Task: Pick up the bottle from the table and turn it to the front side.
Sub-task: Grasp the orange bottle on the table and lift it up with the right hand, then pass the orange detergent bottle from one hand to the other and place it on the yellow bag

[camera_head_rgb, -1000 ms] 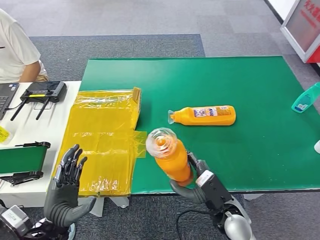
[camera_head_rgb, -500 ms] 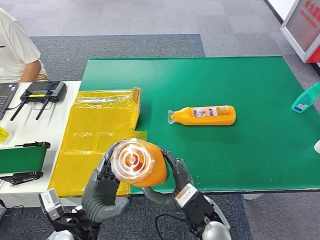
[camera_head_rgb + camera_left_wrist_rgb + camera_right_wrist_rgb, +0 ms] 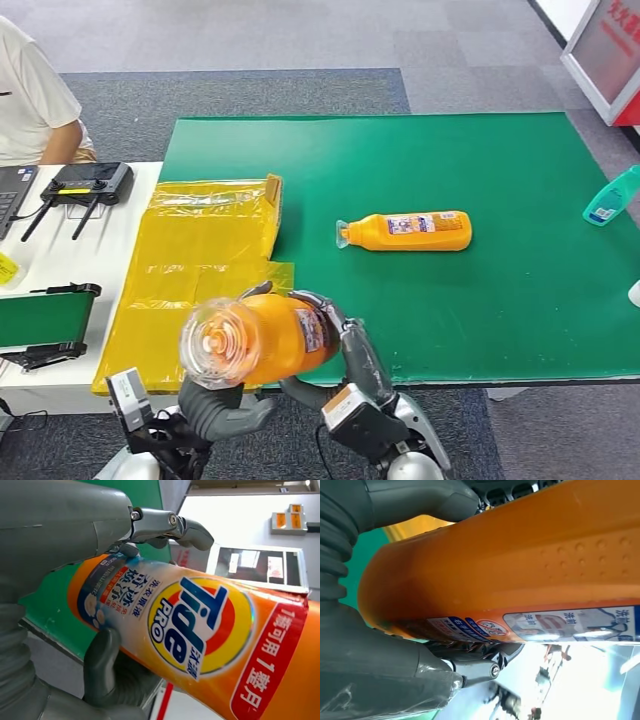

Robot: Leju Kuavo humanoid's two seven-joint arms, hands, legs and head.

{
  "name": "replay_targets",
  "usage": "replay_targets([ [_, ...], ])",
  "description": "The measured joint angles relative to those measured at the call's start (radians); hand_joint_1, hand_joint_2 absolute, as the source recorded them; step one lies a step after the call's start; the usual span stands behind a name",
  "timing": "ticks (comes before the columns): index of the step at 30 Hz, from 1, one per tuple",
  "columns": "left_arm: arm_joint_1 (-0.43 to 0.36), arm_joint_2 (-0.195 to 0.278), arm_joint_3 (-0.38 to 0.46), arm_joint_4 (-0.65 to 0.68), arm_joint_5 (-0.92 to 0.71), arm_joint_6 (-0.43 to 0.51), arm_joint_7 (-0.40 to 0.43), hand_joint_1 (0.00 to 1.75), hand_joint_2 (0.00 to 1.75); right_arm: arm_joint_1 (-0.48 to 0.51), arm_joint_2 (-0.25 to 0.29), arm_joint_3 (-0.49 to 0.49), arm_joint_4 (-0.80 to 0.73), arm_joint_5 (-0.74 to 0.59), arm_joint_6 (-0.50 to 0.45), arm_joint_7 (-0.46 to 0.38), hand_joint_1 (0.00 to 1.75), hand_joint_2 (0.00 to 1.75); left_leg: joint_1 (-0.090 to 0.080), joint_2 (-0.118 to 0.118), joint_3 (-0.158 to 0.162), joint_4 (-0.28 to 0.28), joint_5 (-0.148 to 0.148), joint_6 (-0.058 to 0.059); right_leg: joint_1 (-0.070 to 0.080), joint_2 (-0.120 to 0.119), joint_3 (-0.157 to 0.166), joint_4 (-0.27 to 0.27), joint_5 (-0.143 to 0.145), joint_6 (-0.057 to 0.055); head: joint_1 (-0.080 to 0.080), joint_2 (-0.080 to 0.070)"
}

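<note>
The orange bottle (image 3: 260,340) is up off the tabletop (image 3: 483,290), lying roughly level in front of the robot at about 6 o'clock in the head view, its clear cap aimed toward the camera and to 8 o'clock. Both hands are on it. The right hand (image 3: 349,345) wraps the base end, fingers curled over the top of the body and thumb beneath; the right wrist view shows the bottle's plain orange side with a label strip along one edge. The left hand (image 3: 215,405) cradles the neck end from below, thumb and fingers closed around it. In the left wrist view the bottle's front label, a blue logo on a yellow and orange disc, faces that camera, with the thumb (image 3: 103,662) pressed against the body.

A second orange bottle (image 3: 407,231) lies on its side mid-tabletop at 2 o'clock from the held one, cap pointing to 9 o'clock. Yellow plastic sheeting (image 3: 200,270) covers the tabletop's 9 o'clock edge. A teal bottle (image 3: 610,198) sits far out at 3 o'clock. A person's sleeve (image 3: 30,95) shows at 10 o'clock beside a black controller (image 3: 84,182).
</note>
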State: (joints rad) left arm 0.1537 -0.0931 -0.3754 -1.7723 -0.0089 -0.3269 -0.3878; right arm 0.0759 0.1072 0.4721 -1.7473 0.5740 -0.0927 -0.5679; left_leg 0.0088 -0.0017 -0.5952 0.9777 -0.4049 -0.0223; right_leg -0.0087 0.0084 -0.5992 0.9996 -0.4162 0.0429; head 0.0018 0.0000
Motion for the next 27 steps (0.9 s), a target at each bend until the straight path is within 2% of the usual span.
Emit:
replay_targets([
  [6, -0.018, 0.025, -0.035, -0.004, -0.144, 0.083, 0.019, 0.00, 1.75, -0.003, 0.000, 0.036, 0.060, 0.077, -0.083, 0.013, 1.75, 1.75, 0.000, 0.000, 0.000, 0.000, 0.000, 0.000, 0.000, 0.000, 0.000, 0.000, 0.000, 0.000, 0.000, 0.000],
  [11, -0.035, 0.032, -0.075, -0.032, -0.361, 0.212, 0.027, 0.00, 1.75, -0.010, 0.002, 0.039, 0.121, 0.095, -0.101, 0.025, 1.75, 1.75, 0.000, 0.000, 0.000, 0.000, 0.000, 0.000, 0.000, 0.000, 0.000, 0.000, 0.000, 0.000, 0.000, 0.000],
  [14, -0.052, 0.032, -0.107, -0.053, -0.450, 0.253, 0.027, 0.00, 1.75, -0.015, 0.002, 0.038, 0.165, 0.098, -0.106, 0.031, 1.75, 1.75, 0.000, 0.000, 0.000, 0.000, 0.000, 0.000, 0.000, 0.000, 0.000, 0.000, 0.000, 0.000, 0.000, 0.000],
  [19, -0.084, 0.040, -0.146, -0.062, -0.481, 0.270, 0.039, 0.00, 1.75, -0.028, 0.007, 0.037, 0.233, 0.115, -0.123, 0.032, 1.75, 1.75, 0.000, 0.000, 0.000, 0.000, 0.000, 0.000, 0.000, 0.000, 0.000, 0.000, 0.000, 0.000, 0.000, 0.000],
  [27, -0.106, 0.069, -0.152, -0.062, -0.487, 0.276, 0.052, 0.00, 1.75, -0.053, 0.017, 0.037, 0.313, 0.111, -0.139, 0.024, 1.75, 1.75, 0.000, 0.000, 0.000, 0.000, 0.001, -0.001, 0.000, 0.000, -0.001, 0.000, 0.000, 0.000, 0.000, 0.000],
])
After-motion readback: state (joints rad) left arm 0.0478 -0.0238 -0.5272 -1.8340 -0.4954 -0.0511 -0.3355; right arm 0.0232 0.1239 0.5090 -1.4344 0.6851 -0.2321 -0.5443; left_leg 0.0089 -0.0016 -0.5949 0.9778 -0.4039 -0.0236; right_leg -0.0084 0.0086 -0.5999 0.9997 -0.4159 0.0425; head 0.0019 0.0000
